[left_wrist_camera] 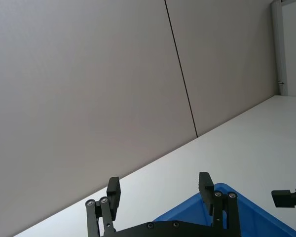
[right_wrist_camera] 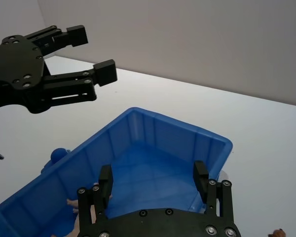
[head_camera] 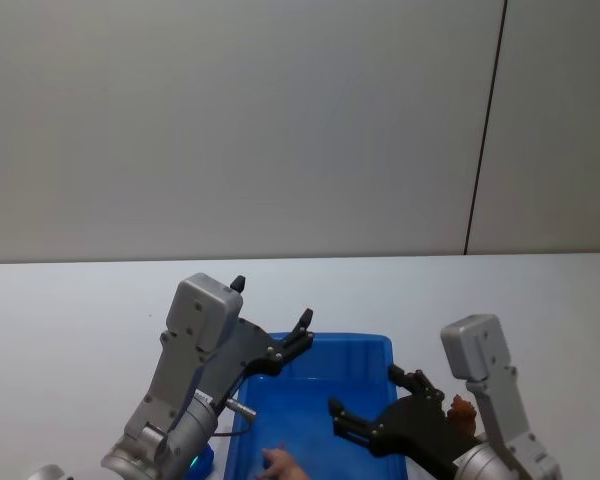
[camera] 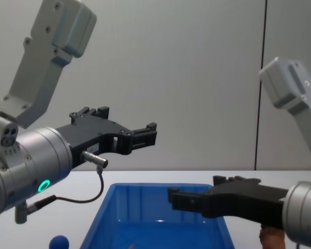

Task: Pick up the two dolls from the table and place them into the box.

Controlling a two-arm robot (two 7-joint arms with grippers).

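The left gripper [head_camera: 272, 302] and right gripper [head_camera: 365, 390], black and angular, both gape empty; below them sits the smooth, sloping-walled blue plastic box [head_camera: 352, 341].

I can read no words, numbers, labels or brand marks anywhere in my views.

- Head view: high, looking down on the box [head_camera: 352, 343] and table [head_camera: 70, 320].
- Chest view: lower, facing forward across the box rim.
- Wrist views: close behind the left gripper [left_wrist_camera: 159, 183] and right gripper [right_wrist_camera: 153, 172]; all four share the box.
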